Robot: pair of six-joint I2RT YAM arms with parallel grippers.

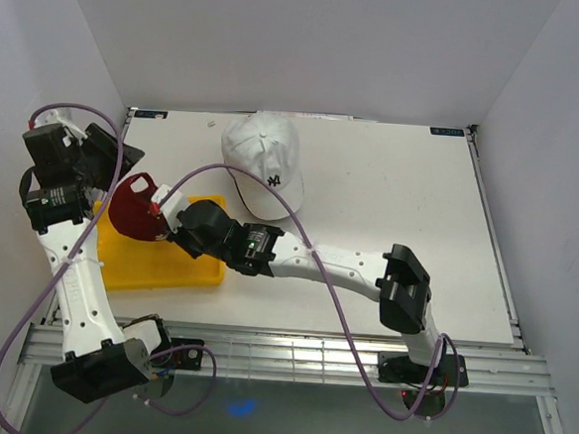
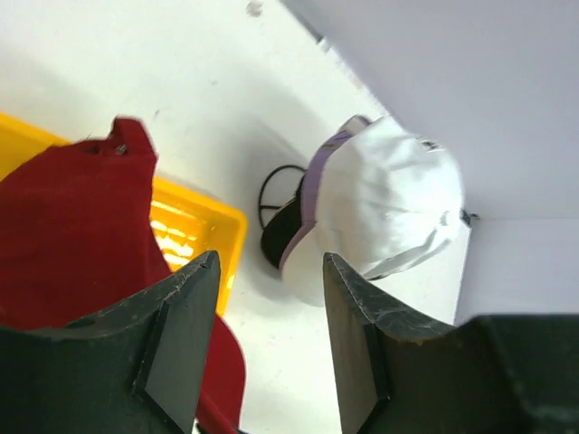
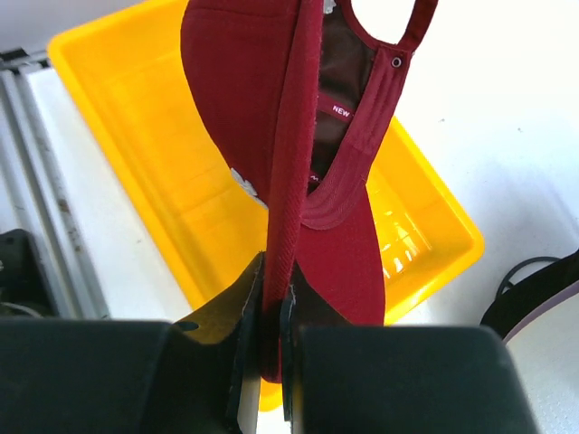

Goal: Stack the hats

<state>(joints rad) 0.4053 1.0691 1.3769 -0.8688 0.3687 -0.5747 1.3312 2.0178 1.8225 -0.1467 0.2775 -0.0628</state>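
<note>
Holding: right end effector [image 3: 274, 303] grips dark red hat [image 3: 244, 136]
Left end effector [image 2: 271, 267]: released
White hat stack [image 1: 262, 156]: seems one short

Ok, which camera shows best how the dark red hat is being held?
Right wrist view: the right gripper pinches the dark red hat close up. The top view shows it partly behind that gripper; the left wrist view shows its fabric, no grip.

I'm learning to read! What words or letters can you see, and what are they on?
"NEW": tag inside the red cap.
Dark logo on the white cap: too small to read.
Stickers at the far corners of the table: too small to read.
</note>
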